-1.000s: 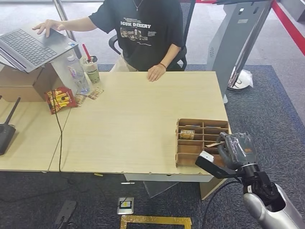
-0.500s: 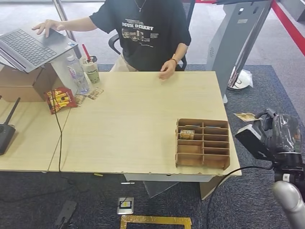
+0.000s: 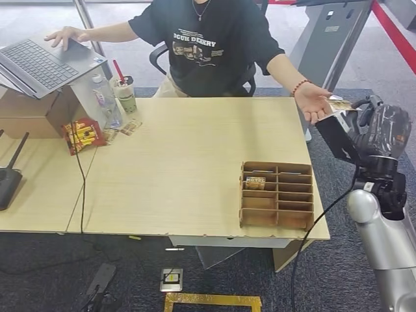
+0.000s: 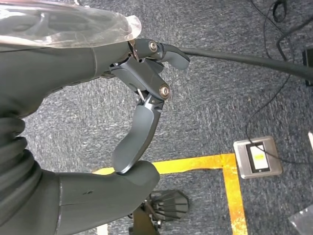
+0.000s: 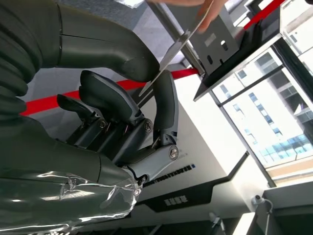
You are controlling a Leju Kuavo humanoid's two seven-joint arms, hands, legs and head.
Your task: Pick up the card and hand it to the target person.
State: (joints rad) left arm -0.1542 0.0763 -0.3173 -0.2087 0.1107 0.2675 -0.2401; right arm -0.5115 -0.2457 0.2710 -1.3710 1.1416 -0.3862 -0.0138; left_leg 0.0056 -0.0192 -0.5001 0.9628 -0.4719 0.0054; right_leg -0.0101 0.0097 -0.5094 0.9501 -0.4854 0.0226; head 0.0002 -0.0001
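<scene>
The card is up in the air off the far right corner of the table, pinched at one end by the right hand and meeting the person's hand at the other. In the right wrist view the card shows edge-on, clamped between the thumb and one finger, with the person's fingertips on its far end.

This looks like the handover itself: the pick is done, and the card has reached the person, whose arm stretches out to the right, palm up, under it. The next move, as I judge it, calls for the thumb and finger to ease apart once the person has a hold (a pull against a tight pinch could bend the card), then for the arm to draw away.

The right hand's other fingers are curled in beside the pinch, touching nothing. The left hand hangs over the carpet, its fingers bent in toward the thumb with nothing in them.

Nearer on the table stands the wooden rack.
</scene>
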